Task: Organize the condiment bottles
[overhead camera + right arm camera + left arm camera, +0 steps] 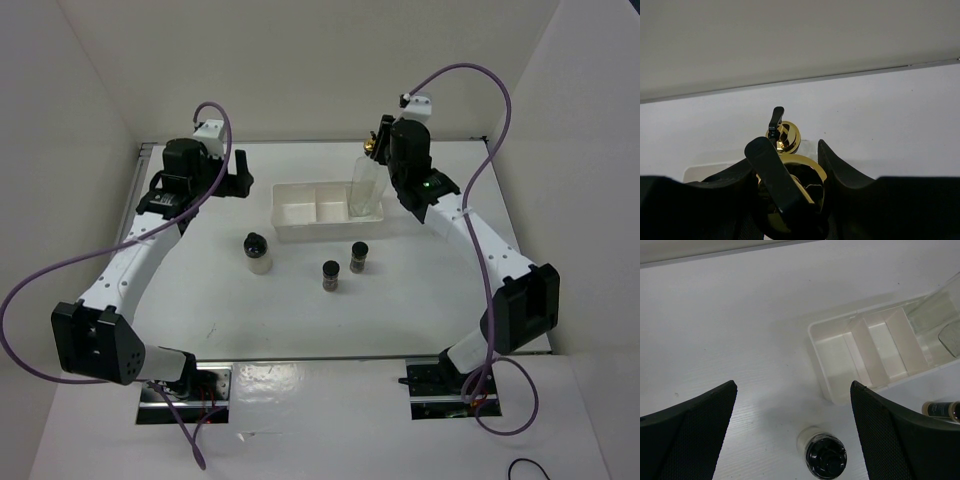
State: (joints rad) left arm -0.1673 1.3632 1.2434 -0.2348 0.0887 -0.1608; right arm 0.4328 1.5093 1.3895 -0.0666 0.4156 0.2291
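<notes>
Two tall clear glass bottles with gold spouts are at the white tray's [300, 196] right compartment. My right gripper [383, 150] is shut on the gold spout [795, 185] of the nearer bottle [365, 188]. The second bottle's spout [786, 136] shows just beyond it. The whitish black-capped jar [259, 250] stands in front of the tray's left end, and it also shows in the left wrist view [825, 456]. Two small dark jars [331, 275] [359, 256] stand in front of the tray. My left gripper [240, 176] is open and empty, left of the tray, above the whitish jar.
The tray's left and middle compartments [882, 347] hold nothing. White walls enclose the table at the back and both sides. One dark jar [940, 409] shows at the right edge of the left wrist view.
</notes>
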